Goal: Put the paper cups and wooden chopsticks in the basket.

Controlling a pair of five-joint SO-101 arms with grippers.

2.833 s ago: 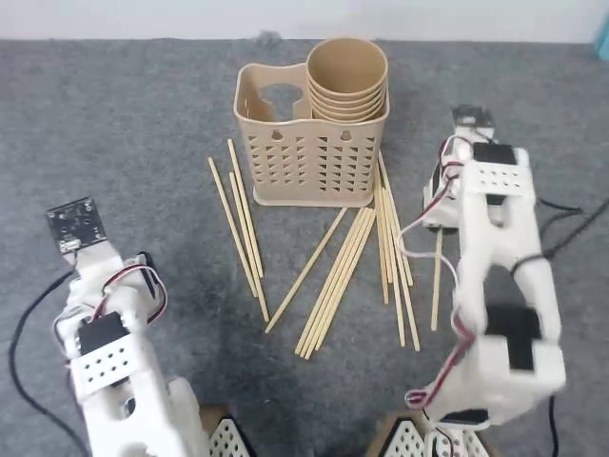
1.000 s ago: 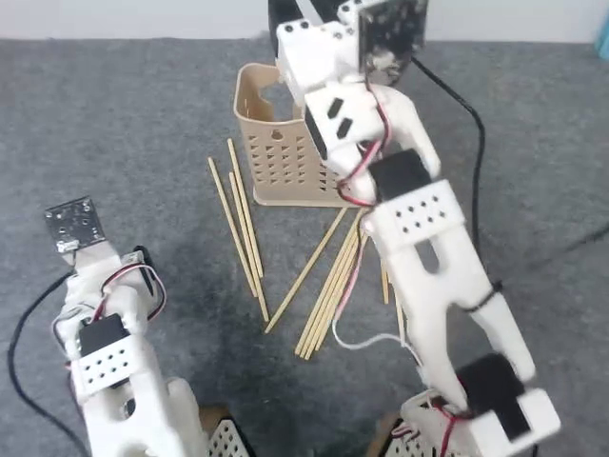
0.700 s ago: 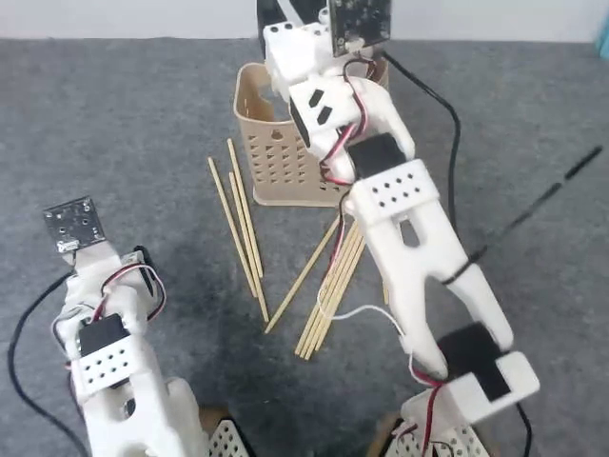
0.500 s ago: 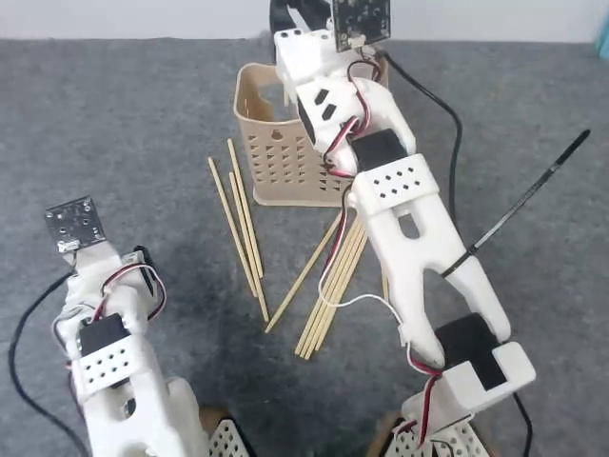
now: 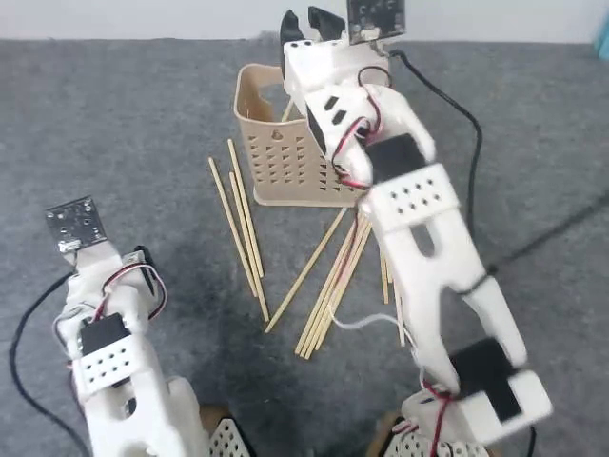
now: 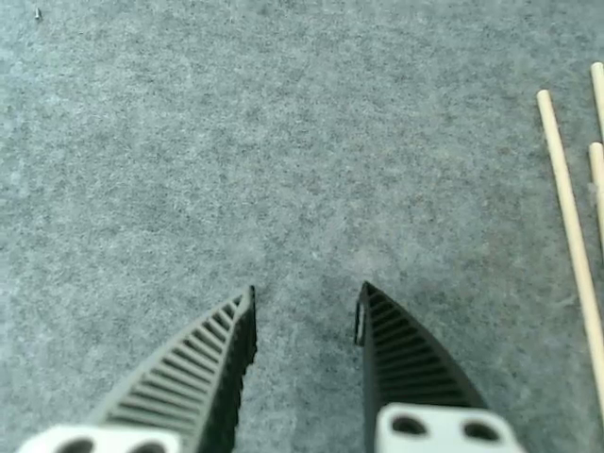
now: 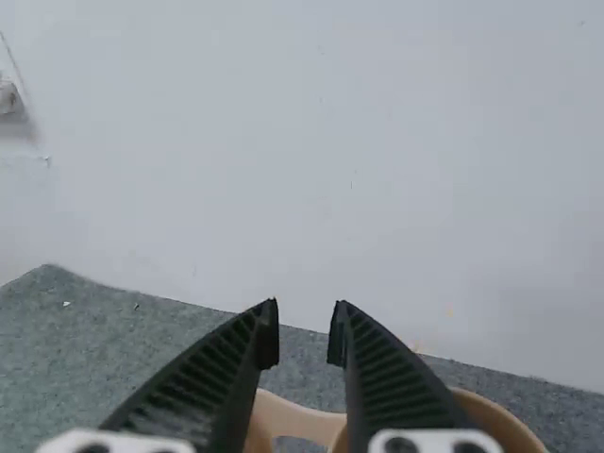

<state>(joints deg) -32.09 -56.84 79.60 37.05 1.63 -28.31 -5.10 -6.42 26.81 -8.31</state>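
High view: the right gripper hangs over the far rim of the tan basket, its arm stretched across the basket from the near edge of the table. Its two black fingers stand a narrow gap apart with nothing between them. The wooden chopsticks lie loose on the grey carpet on the near side of the basket, well apart from that claw. A few lie side by side off the basket's left corner, one lies alone on a slant, and a bundle runs partly under the right arm.

Right wrist view: the same claw points toward a pale wall, with the basket's rim just below its tips.

Left wrist view: the left gripper hovers low over bare carpet, jaws parted and holding nothing. Chopsticks lie off to one side, clear of its fingers.
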